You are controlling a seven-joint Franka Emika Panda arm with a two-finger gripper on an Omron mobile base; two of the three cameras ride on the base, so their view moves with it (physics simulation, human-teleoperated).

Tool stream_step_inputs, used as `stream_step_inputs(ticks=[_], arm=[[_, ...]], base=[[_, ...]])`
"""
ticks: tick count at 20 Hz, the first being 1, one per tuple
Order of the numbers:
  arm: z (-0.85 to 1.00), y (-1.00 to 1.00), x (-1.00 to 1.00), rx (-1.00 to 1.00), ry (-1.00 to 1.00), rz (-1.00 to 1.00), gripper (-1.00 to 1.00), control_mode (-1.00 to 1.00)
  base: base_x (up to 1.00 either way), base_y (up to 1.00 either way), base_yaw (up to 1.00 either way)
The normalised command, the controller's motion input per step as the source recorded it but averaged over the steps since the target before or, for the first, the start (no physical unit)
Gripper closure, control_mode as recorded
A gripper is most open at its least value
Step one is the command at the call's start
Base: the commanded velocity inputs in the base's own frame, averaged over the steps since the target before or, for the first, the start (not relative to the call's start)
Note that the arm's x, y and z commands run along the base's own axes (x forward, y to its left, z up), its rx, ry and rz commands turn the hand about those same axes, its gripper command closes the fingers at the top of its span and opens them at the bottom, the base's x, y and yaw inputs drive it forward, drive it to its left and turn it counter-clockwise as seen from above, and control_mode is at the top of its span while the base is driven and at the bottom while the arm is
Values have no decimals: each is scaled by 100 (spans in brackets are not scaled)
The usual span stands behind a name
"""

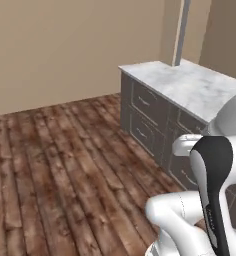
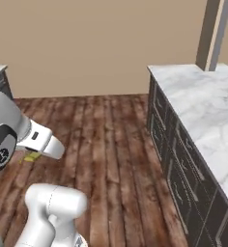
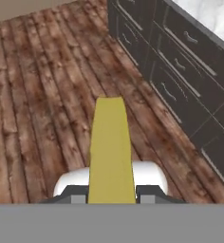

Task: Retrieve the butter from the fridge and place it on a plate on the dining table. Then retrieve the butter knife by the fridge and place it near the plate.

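Marble-topped dining table [image 1: 190,82] with dark drawers stands right over brown plank floor [image 1: 65,170], beige wall [image 1: 65,45] beyond. Gripper [image 3: 111,192] clamps the yellow butter [image 3: 111,152] above the floor; its fingertips are mostly cut off.

A slim yellow butter stick [image 3: 110,149] juts from the hand's [image 3: 111,193] clamped fingers, above wooden floor [image 3: 42,95], near the marble-topped bench [image 2: 203,103].

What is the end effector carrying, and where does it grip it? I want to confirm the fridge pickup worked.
The end effector holds the butter, clamped at one end between its fingertips; the rest of the stick sticks out ahead over the wooden floor.
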Motion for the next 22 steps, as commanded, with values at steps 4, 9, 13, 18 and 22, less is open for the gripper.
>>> stream_step_inputs(ticks=[4,9,13,18,22], arm=[[0,0,0,0,0,0,100,100],[0,0,0,0,0,0,100,100],[0,0,0,0,0,0,100,100],[0,0,0,0,0,0,100,100],[0,0,0,0,0,0,100,100]], base=[[100,67,-57],[85,81,-57],[57,79,-61],[51,58,-64],[44,42,-67]])
